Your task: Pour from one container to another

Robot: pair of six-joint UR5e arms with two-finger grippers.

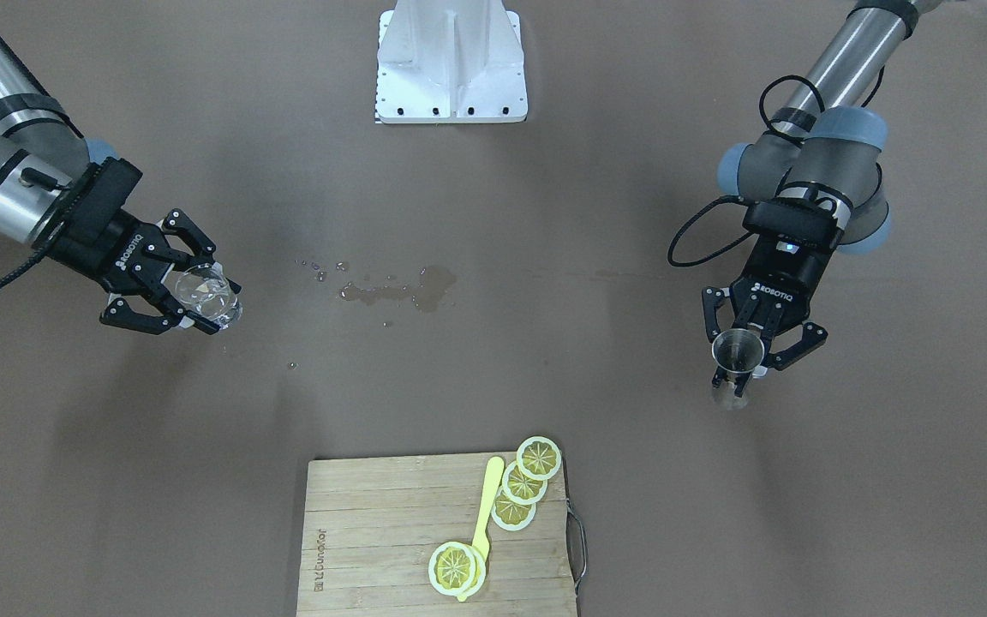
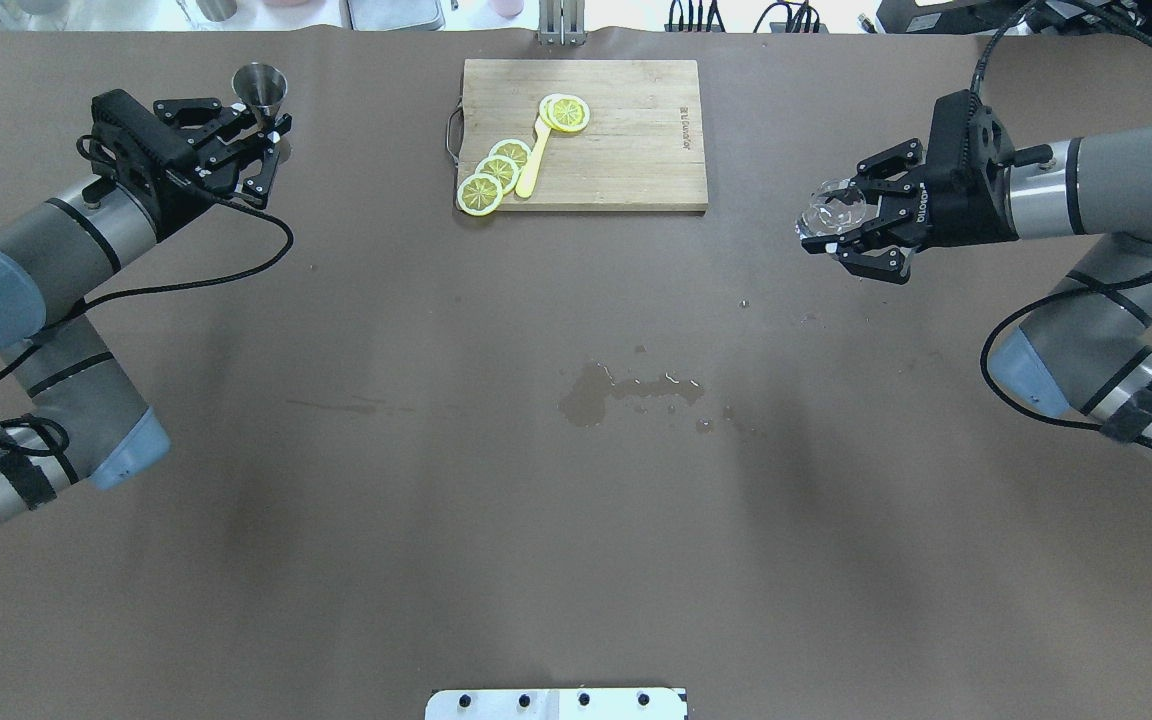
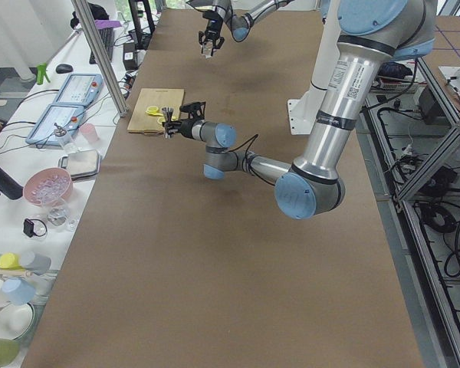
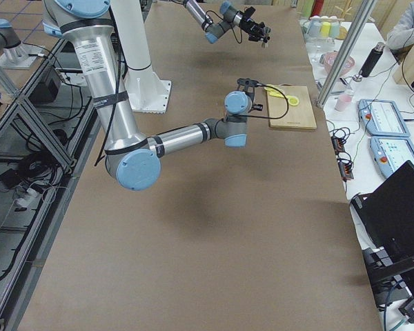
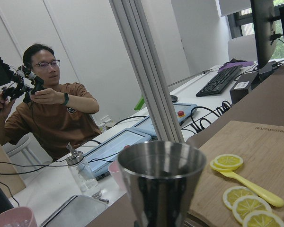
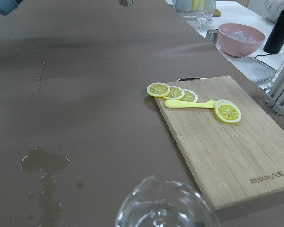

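The grey steel jigger (image 2: 262, 88) stands upright above the table at the far left, and my left gripper (image 2: 273, 128) is shut on its narrow waist. Its open mouth fills the bottom of the left wrist view as jigger (image 5: 162, 187). Across the table, the clear glass tumbler (image 2: 833, 213) is tilted in my right gripper (image 2: 824, 228), which is shut on it. In the front-facing view the tumbler (image 1: 207, 296) is at the left and the jigger (image 1: 735, 350) at the right, far apart. The tumbler's rim (image 6: 164, 204) shows low in the right wrist view.
A wooden cutting board (image 2: 626, 150) with lemon slices (image 2: 496, 172) and a yellow knife (image 2: 532, 165) lies at the far middle. A wet puddle (image 2: 596, 388) marks the table's centre. A person (image 5: 47, 118) sits beyond the left end, beside bowls and bottles.
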